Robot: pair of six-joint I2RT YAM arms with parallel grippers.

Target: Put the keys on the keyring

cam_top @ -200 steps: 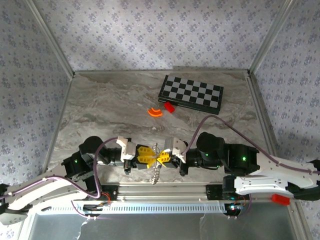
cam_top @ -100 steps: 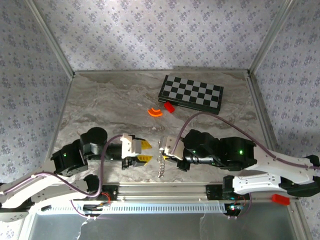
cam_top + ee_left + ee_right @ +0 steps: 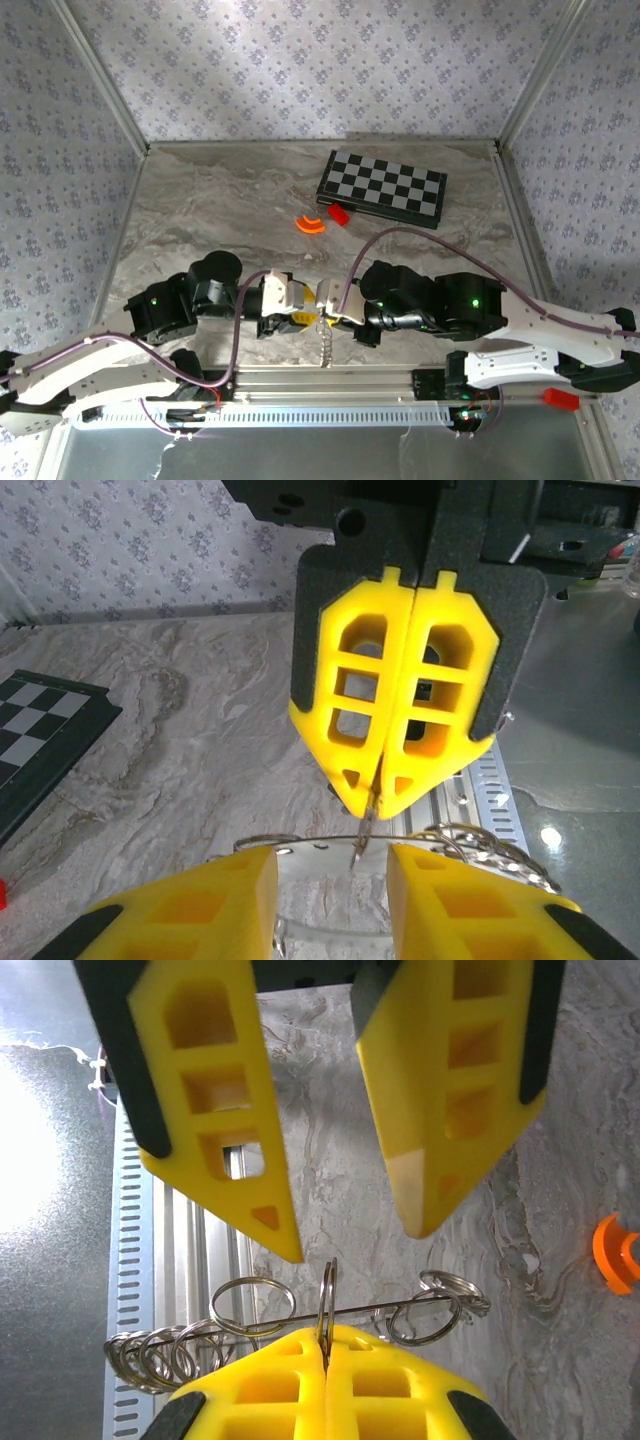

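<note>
At the near edge of the grey marbled table (image 3: 200, 210), about midway along it, we find the two grippers facing tip to tip. On the left, the left gripper (image 3: 330, 870) has its yellow latticed fingers parted to a moderate gap with nothing between them. In the right wrist view they hang just above the ring without touching it.

Between the grippers stands the thin silvery wire keyring (image 3: 328, 1290), seen edge-on. A fine wire runs crosswise through it, carrying a few small loose rings. More silvery rings (image 3: 323, 345) are strung along the wire toward the near edge. Whether a key already sits among those rings is too small for us to tell.

To the right, the right gripper (image 3: 372, 802) has its fingers pressed flat together, nipping the keyring between their tips.

Farther back, well apart from all this, lie a small orange arc piece (image 3: 310, 225), a red block (image 3: 339, 214) just beside it, and a black-and-white chequered board (image 3: 382, 188) toward the far edge.

We judge the keyring to be light, stiff and springy, and slick enough to swivel in a pinch, with the other rings' weight tugging it downward. It is best held across its flat faces, away from the split end. A key this tiny should be taken by its head, leaving the hole free.
</note>
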